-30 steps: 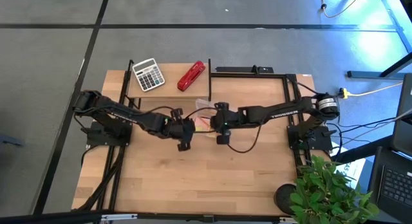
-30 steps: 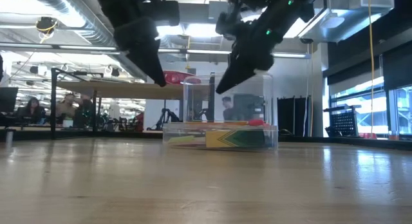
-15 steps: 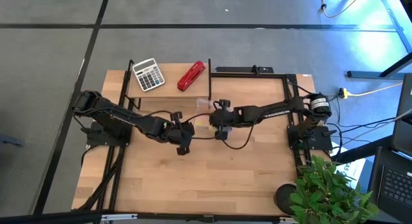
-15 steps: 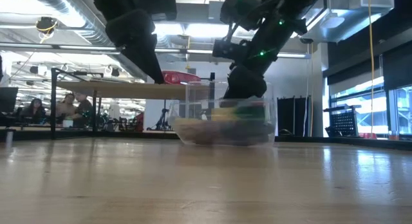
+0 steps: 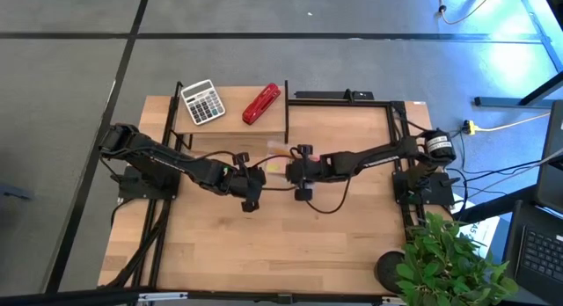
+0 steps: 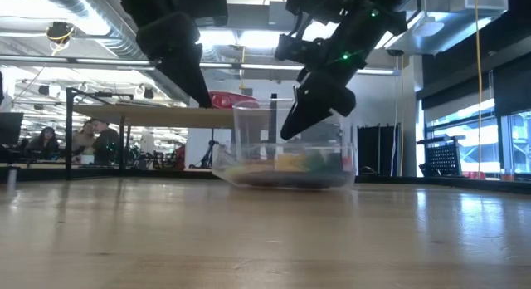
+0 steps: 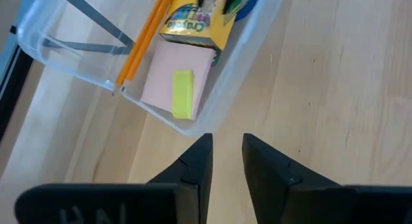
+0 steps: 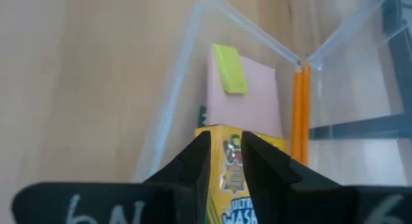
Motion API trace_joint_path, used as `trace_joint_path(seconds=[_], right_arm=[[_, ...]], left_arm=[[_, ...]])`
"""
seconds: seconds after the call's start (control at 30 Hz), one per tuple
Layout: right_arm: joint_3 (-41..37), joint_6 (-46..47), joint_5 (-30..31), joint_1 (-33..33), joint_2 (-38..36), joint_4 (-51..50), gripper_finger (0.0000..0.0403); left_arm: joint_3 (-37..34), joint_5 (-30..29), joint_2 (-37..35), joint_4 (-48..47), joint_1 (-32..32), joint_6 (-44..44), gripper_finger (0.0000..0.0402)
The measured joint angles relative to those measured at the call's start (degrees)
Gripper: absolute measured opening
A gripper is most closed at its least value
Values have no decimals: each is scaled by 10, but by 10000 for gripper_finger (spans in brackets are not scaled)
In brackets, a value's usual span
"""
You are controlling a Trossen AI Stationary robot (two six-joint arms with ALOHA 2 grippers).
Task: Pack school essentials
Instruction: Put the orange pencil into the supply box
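A clear plastic box (image 5: 277,165) (image 6: 282,148) stands mid-table with its lid (image 7: 71,31) up. Inside lie a pink sticky-note pad (image 7: 167,82) with a small yellow block (image 7: 183,93) on it, two orange pencils (image 7: 141,44) along one wall, and a yellow crayon box (image 8: 226,161) partly over the pad. My left gripper (image 7: 226,143) (image 5: 261,178) hovers just outside the box's left side, open by a narrow gap with nothing between its fingers. My right gripper (image 8: 224,140) (image 6: 288,135) reaches down into the box over the crayon box, also open by a narrow gap. My right gripper comes slanting down from the table's right, its fingertips at the crayon box's end (image 7: 205,11). The fingers hide the meeting place, so I cannot tell whether they touch it. The crayon box lies flat in the clear box, nothing of it between the fingers.
A grey-white calculator (image 5: 202,102) and a red stapler (image 5: 261,104) lie on a raised shelf at the table's far side. A potted plant (image 5: 449,262) stands at the near right corner. Bare wooden tabletop (image 5: 264,253) stretches toward the near edge.
My right gripper has sunk into the clear box. The box and its contents, sharp and flat a second ago, have been jolted and show blurred in the low view; the crayon box has shifted inside the box.
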Motion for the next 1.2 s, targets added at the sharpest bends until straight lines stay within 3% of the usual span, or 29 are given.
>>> trace_joint_path(seconds=[0.37,0.5,0.63,1.0,1.2], right_arm=[[21,-25,7,15,-22,-33,90],[47,-26,57,15,-22,-67,90],[66,-26,85,9,-22,-97,90],[68,-25,87,-6,-22,-108,90],[68,-20,87,-6,-22,-109,90]], left_arm=[[0,0,0,7,1,0,78],[0,-7,0,29,1,5,78],[-2,-16,10,68,7,38,78],[-65,-36,32,181,43,146,78],[-128,28,32,305,71,178,78]])
